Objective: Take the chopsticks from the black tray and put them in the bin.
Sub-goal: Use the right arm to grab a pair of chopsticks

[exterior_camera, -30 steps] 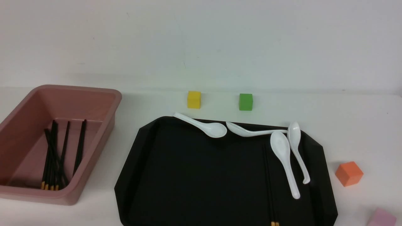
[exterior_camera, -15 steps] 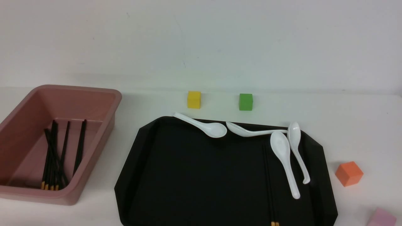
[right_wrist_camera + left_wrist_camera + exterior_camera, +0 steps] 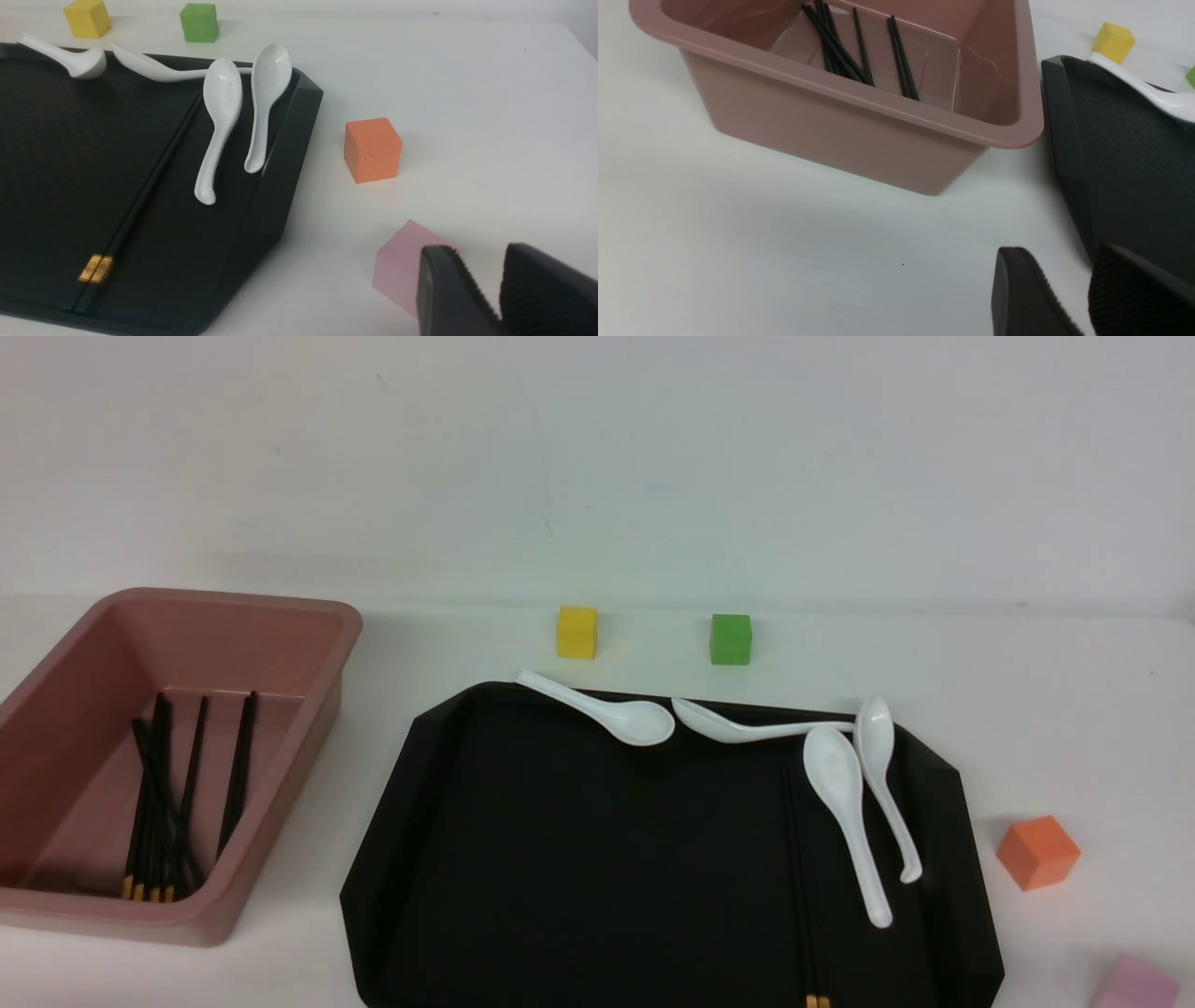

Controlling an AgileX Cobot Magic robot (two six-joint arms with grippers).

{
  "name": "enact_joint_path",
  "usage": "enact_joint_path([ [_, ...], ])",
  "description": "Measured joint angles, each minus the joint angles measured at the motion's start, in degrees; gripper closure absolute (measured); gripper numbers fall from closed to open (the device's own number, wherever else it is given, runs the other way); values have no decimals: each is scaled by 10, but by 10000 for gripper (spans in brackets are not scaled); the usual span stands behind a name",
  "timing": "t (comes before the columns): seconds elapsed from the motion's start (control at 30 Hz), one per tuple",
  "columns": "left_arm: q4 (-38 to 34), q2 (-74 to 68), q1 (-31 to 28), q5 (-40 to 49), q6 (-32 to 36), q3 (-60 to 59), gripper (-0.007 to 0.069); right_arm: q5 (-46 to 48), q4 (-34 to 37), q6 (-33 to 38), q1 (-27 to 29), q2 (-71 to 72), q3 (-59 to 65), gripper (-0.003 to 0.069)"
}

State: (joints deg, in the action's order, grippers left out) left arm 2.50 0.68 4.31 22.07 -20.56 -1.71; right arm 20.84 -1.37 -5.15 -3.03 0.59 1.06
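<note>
Neither pair of jaws had moved in the last second, and nothing in the front view had shifted. This read as a pause between carries, not progress. The left jaws stood slightly apart and empty above bare tabletop, beside the near left edge of the black tray and not far from the bin. The right jaws also stood slightly apart with nothing between them. They were well above the tabletop, higher than the pink cube and touching neither it nor the orange cube beyond. Neither arm reached into the front view.

On the tray, near its right side, one pair of chopsticks lay flat and side by side. Their yellow ends pointed toward the robot at the near rim. Their far tips ran up next to the bowl of a white spoon, and whether they touched it could not be told. Several chopsticks already lay crossed in the bin, so the job looked close to finished, with this pair the only one left. The right arm seemed the nearer one for it. A grasp near the yellow ends would keep clear of the spoons.
</note>
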Motion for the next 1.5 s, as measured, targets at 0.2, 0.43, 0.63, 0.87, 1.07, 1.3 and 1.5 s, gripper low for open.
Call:
enact_joint_path([
  [0.2,0,0,0,0,0,0,386,0,-5,-1,0,0,0,448],
  [0.43,0,0,0,0,0,0,386,-52,203,-135,0,0,3,440],
  [0.63,0,0,0,0,0,0,386,-111,381,-215,0,0,3,433],
  [0.87,0,0,0,0,0,0,386,-108,423,-218,0,0,3,426],
  [1.07,0,0,0,0,0,0,386,-71,411,-102,0,-9,-94,522],
  [1.3,0,0,0,0,0,0,386,67,294,44,0,-177,-286,663],
  [1.5,0,0,0,0,0,0,386,304,181,28,0,-435,-382,657],
])
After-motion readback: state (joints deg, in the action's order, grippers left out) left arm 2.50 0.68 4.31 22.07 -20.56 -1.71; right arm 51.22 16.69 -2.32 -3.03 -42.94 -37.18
